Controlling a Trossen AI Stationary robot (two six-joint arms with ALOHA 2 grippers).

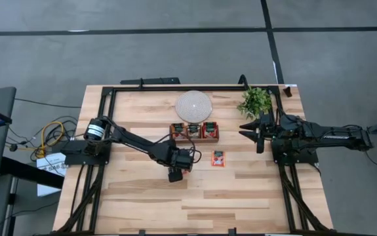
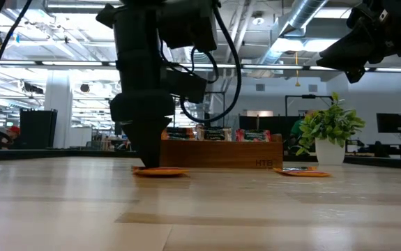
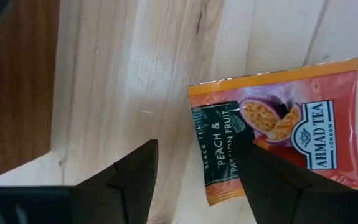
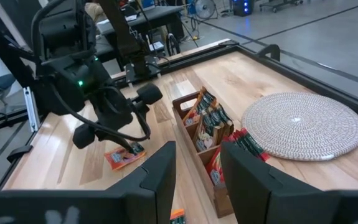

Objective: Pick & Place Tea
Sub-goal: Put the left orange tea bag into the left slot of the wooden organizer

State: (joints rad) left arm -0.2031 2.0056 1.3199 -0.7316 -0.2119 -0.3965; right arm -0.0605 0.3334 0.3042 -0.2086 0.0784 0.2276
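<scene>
**Left gripper down over a peach tea sachet**

Closest to the lens, in the left wrist view, lies a red-orange sachet flat on the pale wood. Its print reads "AHMAD TEA LONDON" in a white panel and "BLACK TEA", "PEACH & PASSION FRUIT" on the dark green band. The left gripper stands released, 2 dark fingers spread wide; 1 finger tip sits over the sachet's green band edge, the other over bare wood.

From above, the left arm reaches in from the table's left edge to the middle, just in front of the wooden tray. Plenty of bare board lies toward the near edge. The tray's 3 compartments hold more sachets standing upright; their print is too small to read. A 2nd red-orange sachet lies flat further right, apart from the tray. A round woven disc sits behind the tray, a small potted plant at the far right corner.

The right gripper waits raised at the right side, fingers parted, nothing between them.
</scene>
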